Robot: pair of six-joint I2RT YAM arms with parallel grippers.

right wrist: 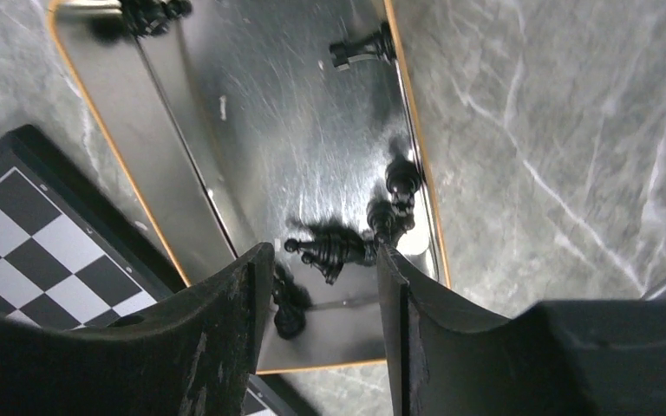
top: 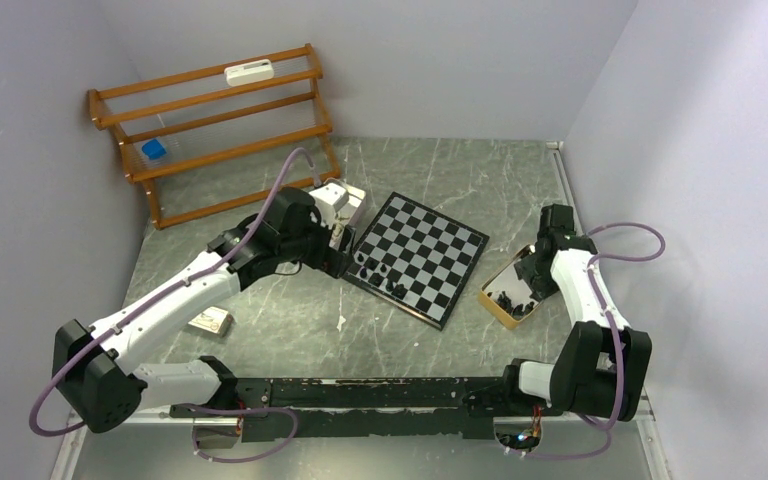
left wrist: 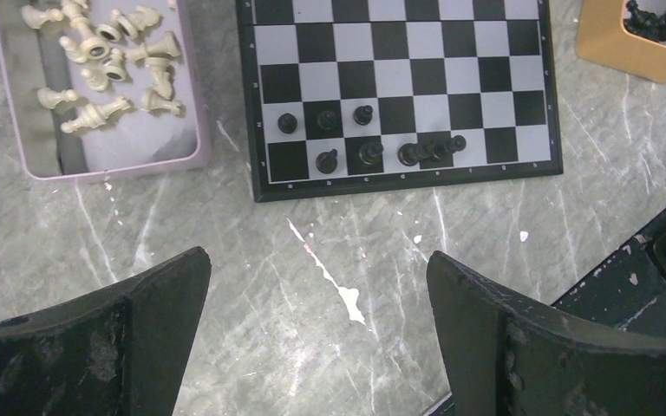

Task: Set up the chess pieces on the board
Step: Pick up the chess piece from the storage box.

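Cream pieces (left wrist: pixel 107 66) in lilac tray (left wrist: pixel 139 165) — clear only from left wrist

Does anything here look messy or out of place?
Yes. On the board, three black pieces near one edge seem bunched together across two squares rather than one per square. The white pieces lie jumbled in the tray, and a white streak marks the table.

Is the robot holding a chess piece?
Nothing yet: left gripper is empty; right gripper's fingers are still above the black pieces in the tray, not closed on any.
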